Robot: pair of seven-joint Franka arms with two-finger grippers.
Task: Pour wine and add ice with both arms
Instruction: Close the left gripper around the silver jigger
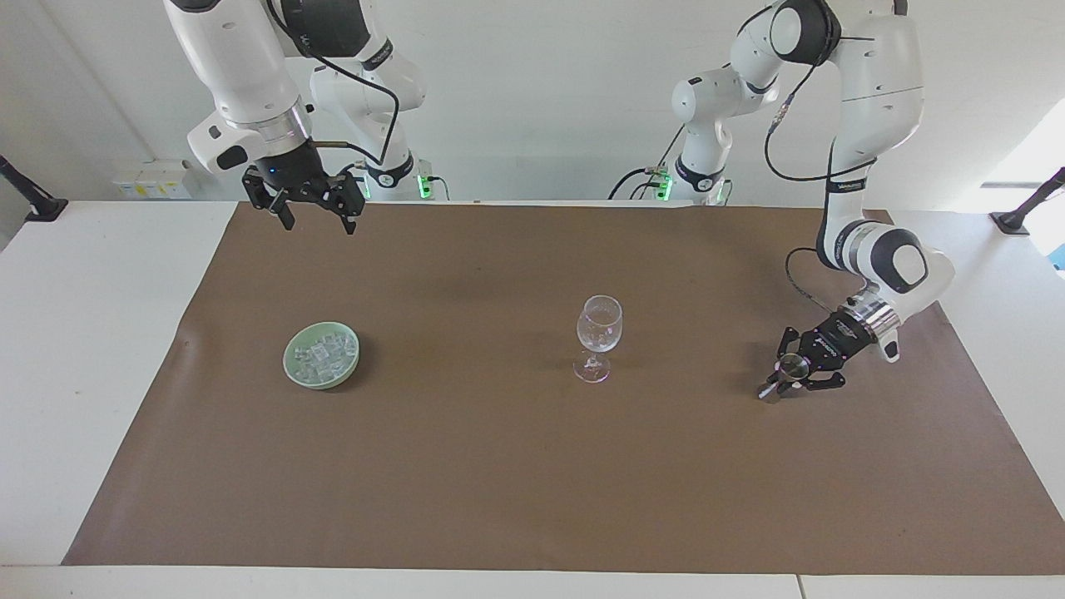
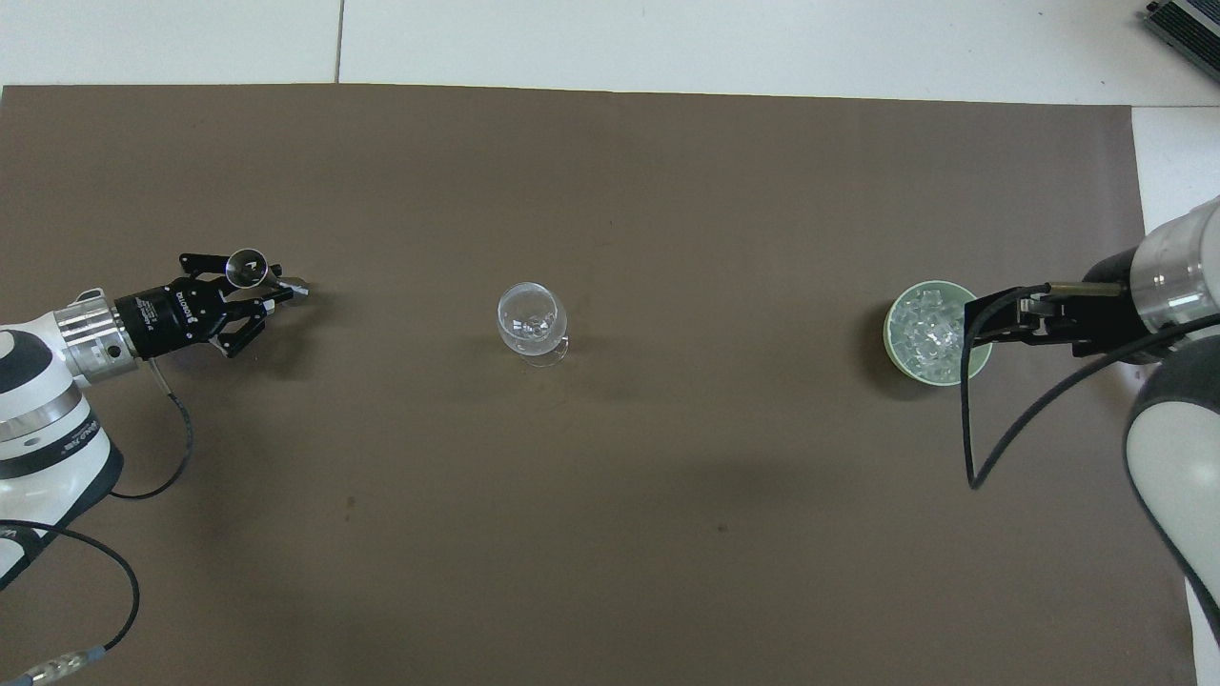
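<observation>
A clear wine glass (image 1: 599,329) (image 2: 530,319) stands upright mid-mat. The ice (image 1: 320,353) (image 2: 920,329) is piled in a pale green bowl (image 1: 291,366) (image 2: 891,329) toward the right arm's end. My left gripper (image 1: 782,378) (image 2: 272,286) is low on the mat toward the left arm's end, shut on a small silver metal cup (image 1: 790,363) (image 2: 246,267). My right gripper (image 1: 316,218) (image 2: 977,324) hangs open and empty, high above the mat toward the right arm's end; from overhead it overlaps the bowl's rim. No wine is in view.
A brown mat (image 1: 499,482) (image 2: 610,534) covers most of the white table (image 1: 83,333). Black cables trail from both wrists. Black clamps sit at both ends of the table.
</observation>
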